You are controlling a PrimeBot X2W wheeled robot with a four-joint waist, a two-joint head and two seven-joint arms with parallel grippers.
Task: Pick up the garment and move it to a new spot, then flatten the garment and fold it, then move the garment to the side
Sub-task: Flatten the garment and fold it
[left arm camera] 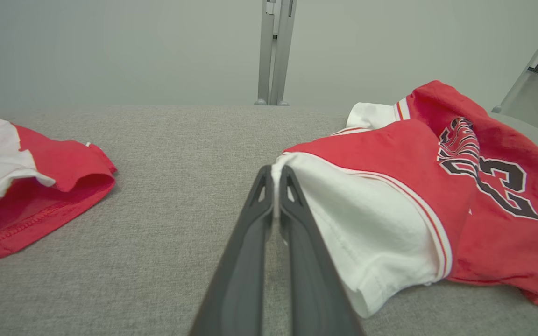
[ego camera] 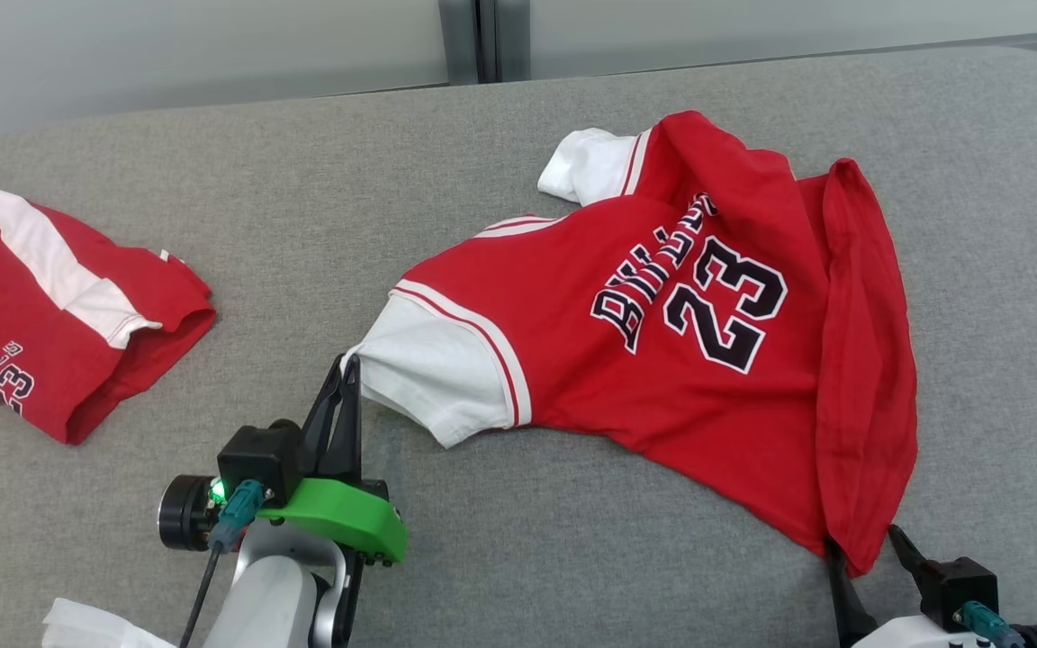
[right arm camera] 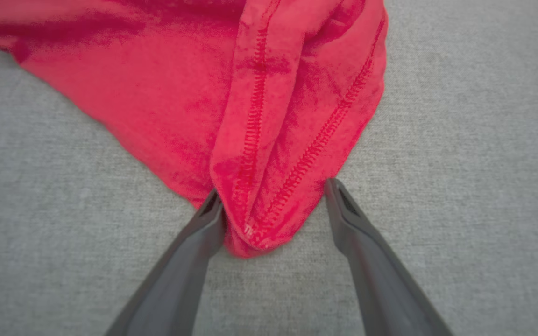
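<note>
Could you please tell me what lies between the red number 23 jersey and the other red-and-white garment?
Bare grey fabric surface, seen in the head view, separates the red number 23 jersey from the other red-and-white garment.

Bare grey fabric-covered counter (ego camera: 302,225) lies open between the red-and-white numbered jersey (ego camera: 662,360) and the second red-and-white garment (ego camera: 50,360) at left.

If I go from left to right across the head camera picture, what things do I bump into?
Red and white garment → left hand → red 23 jersey → right hand.
</note>
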